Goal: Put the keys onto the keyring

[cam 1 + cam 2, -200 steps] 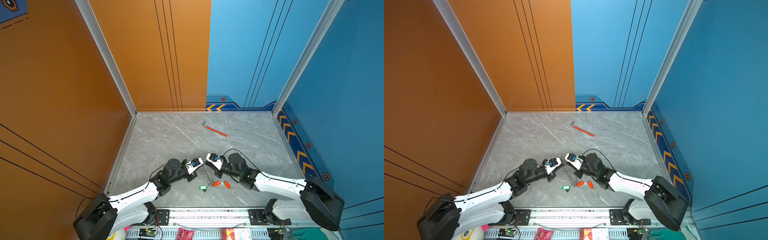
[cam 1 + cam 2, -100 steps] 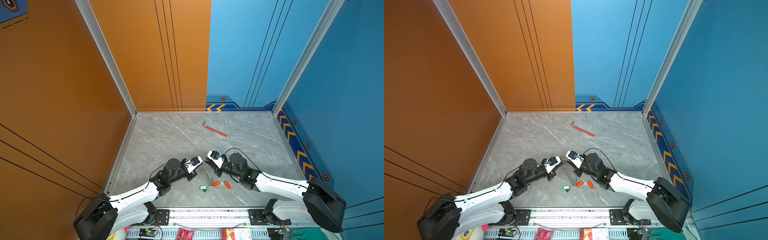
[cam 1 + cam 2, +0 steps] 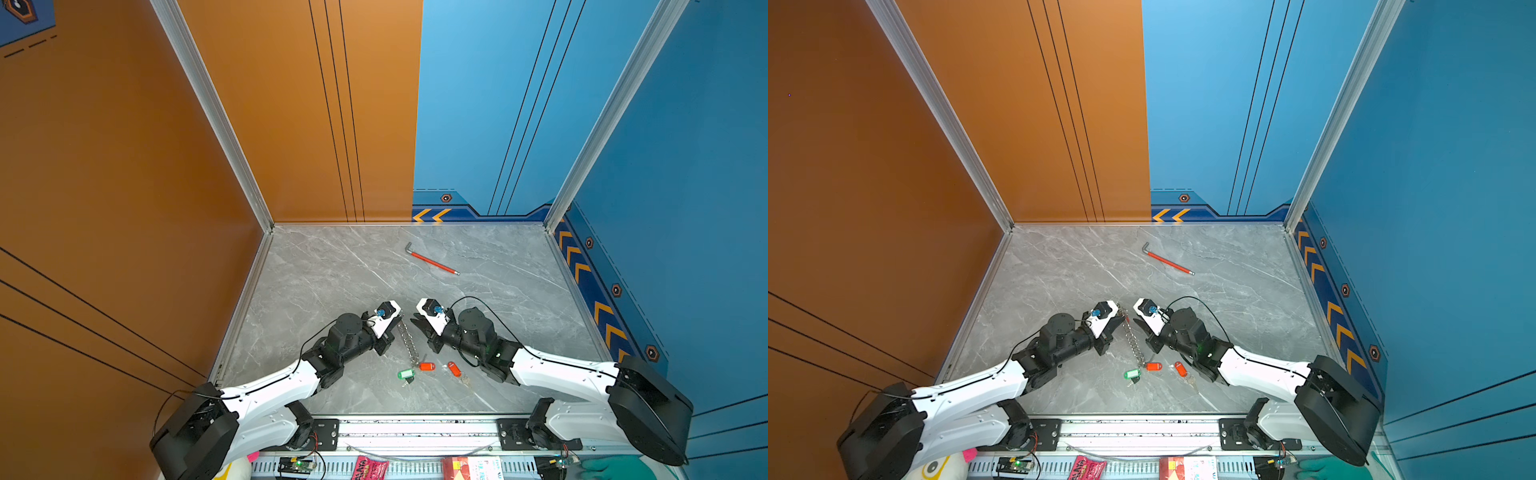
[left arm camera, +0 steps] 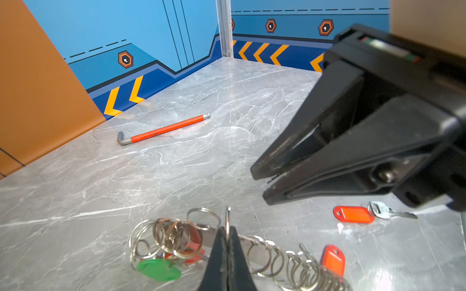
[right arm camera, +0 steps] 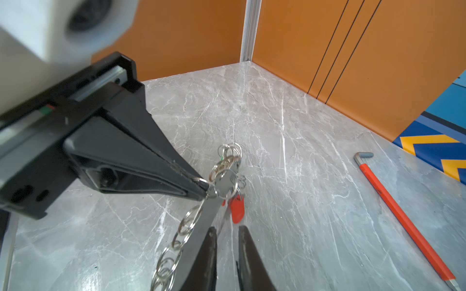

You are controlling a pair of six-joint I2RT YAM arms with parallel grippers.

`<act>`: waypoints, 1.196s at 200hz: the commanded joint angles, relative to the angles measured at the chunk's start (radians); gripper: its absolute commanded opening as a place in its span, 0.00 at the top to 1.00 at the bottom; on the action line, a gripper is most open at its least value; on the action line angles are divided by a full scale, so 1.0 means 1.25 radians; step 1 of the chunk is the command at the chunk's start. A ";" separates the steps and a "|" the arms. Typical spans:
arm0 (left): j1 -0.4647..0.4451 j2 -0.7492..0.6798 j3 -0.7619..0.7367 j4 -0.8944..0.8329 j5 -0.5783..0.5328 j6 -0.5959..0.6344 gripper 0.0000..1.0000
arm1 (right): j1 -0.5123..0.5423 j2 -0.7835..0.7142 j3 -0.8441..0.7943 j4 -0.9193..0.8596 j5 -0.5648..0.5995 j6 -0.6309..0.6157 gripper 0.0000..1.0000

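Because a split ring has to be steadied before any key can be worked onto it, the left hand [image 4: 227,235] is pinching a single ring of the keyring [image 4: 267,254] edge-on, tips pressed together w/ no gap showing. In both top views that grip is holding one end of the chain up, so the rest is slanting down to the worktop [image 4: 176,163] and trailing off among the coloured tags near the front edge. The right hand [image 5: 227,228] is hovering just beside the chain, facing the left one, fingers [image 5: 248,252] slightly spread & nothing betw. them. Prob. it is standing there so it can go for a key or help w/ the ring, tho which I can't say.

As for what's to go on: a green-tag key [image 4: 158,269] is lying against a bunch of rings, and one orange-tag key [image 4: 332,259] is sitting right beside the chain. Whether either is threaded on, can't tell. A second orange-tag key [image 4: 353,214], silver blade showing, is lying apart from the chain, nr the right hand. It looks loose, so it is likely waiting to be picked up. Thin & flat on stone, so getting under it is going to be fiddly. A red-sleeved hex wrench [image 4: 166,129] is lying well apart toward the back wall, playing no part.
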 commanded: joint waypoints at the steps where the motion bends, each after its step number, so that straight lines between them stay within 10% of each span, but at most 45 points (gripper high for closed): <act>1: 0.015 -0.011 0.048 -0.022 -0.036 -0.067 1.00 | 0.002 0.014 0.031 -0.047 0.047 0.034 0.82; 45: 0.030 -0.004 0.061 -0.050 0.008 -0.129 1.00 | -0.027 -0.031 0.060 -0.170 0.110 0.083 0.83; 122: 0.025 0.014 0.044 -0.046 -0.009 -0.134 1.00 | -0.010 -0.022 0.236 -0.881 0.208 0.472 0.83; 239: 0.029 -0.007 0.012 -0.022 -0.052 -0.134 1.00 | -0.017 -0.152 0.048 -0.885 0.042 0.674 0.73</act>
